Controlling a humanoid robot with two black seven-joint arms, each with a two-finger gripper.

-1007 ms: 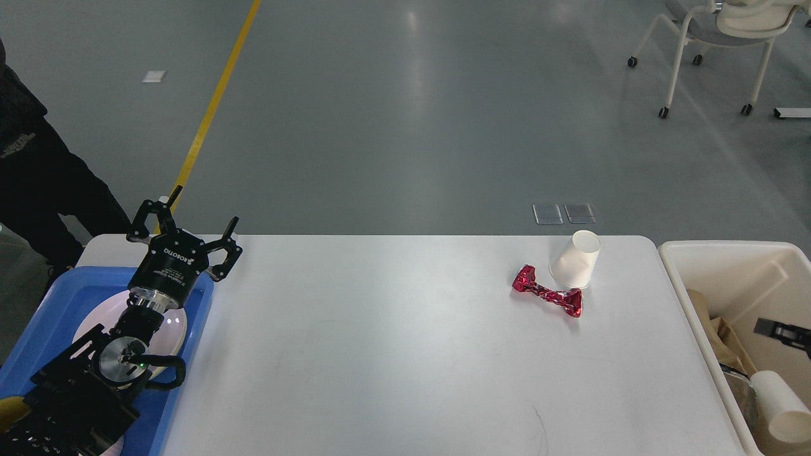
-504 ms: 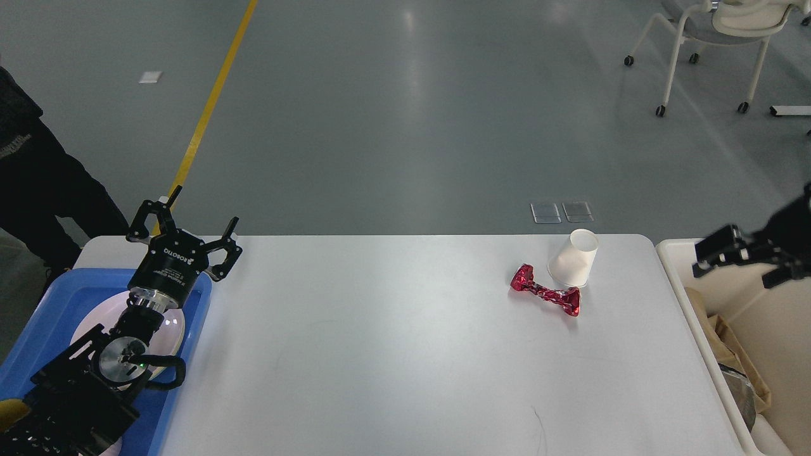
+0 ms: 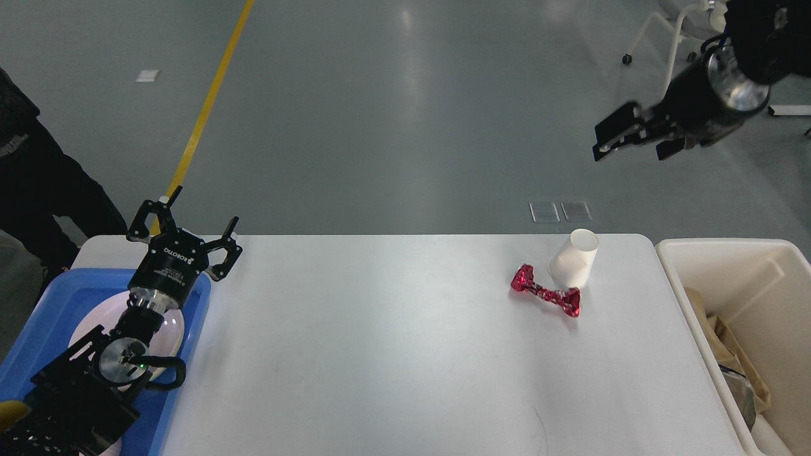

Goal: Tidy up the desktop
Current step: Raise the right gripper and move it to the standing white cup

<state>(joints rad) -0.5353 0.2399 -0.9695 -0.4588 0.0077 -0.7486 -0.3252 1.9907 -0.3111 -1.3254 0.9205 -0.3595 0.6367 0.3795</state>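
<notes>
- White and matte, the worktop [image 3: 393, 342] fills the middle of our view, between a blue tray [image 3: 38, 304] on the left and a cream bin [image 3: 681, 278] on the right.
- Our left gripper [image 3: 196, 225] hovers over the tray's far corner above a white plate [image 3: 171, 332], its fingers apart and holding nothing.
- Our right gripper [image 3: 627, 142] hangs high above the floor beyond the worktop, fingers apart and empty.
- An upside-down paper cup [image 3: 573, 258] touches a red foil wrapper [image 3: 546, 292] near the far right corner.
</notes>
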